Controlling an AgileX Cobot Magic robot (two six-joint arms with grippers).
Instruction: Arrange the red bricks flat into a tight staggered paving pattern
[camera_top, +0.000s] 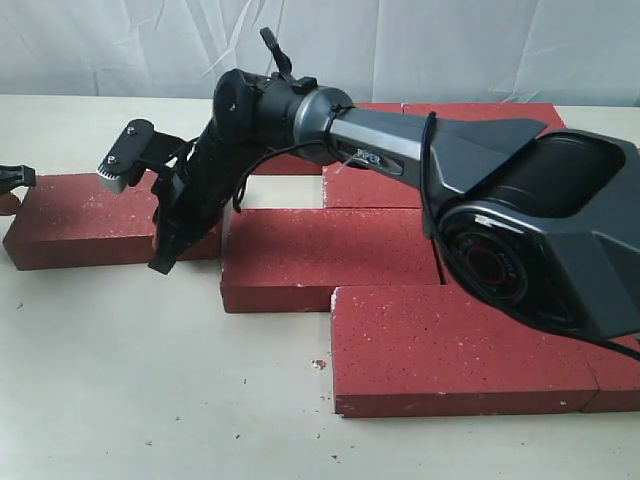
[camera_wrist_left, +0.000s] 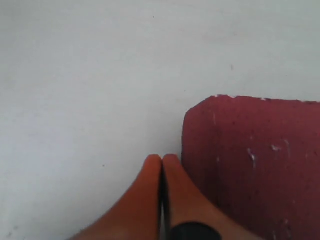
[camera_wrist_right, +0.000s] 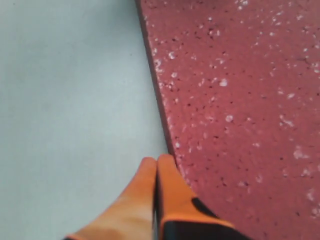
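Note:
Several dark red bricks lie flat on the pale table (camera_top: 150, 380). One brick (camera_top: 90, 215) lies apart at the left, and a middle brick (camera_top: 320, 255) and a front brick (camera_top: 450, 345) step down to the right. My right gripper (camera_top: 160, 265) reaches across and points down at the left brick's front side. It is shut and empty (camera_wrist_right: 156, 160), its tips against a brick's long edge (camera_wrist_right: 240, 100). My left gripper (camera_top: 10, 190) sits at the left brick's far end. It is shut and empty (camera_wrist_left: 161, 157), beside a brick's rounded corner (camera_wrist_left: 250, 165).
More bricks (camera_top: 480, 112) lie along the back, one (camera_top: 370, 185) behind the middle brick, and another (camera_top: 615, 385) at the front right edge. The right arm's bulky base (camera_top: 540, 240) covers the right-hand bricks. A white cloth (camera_top: 120, 45) hangs behind the table.

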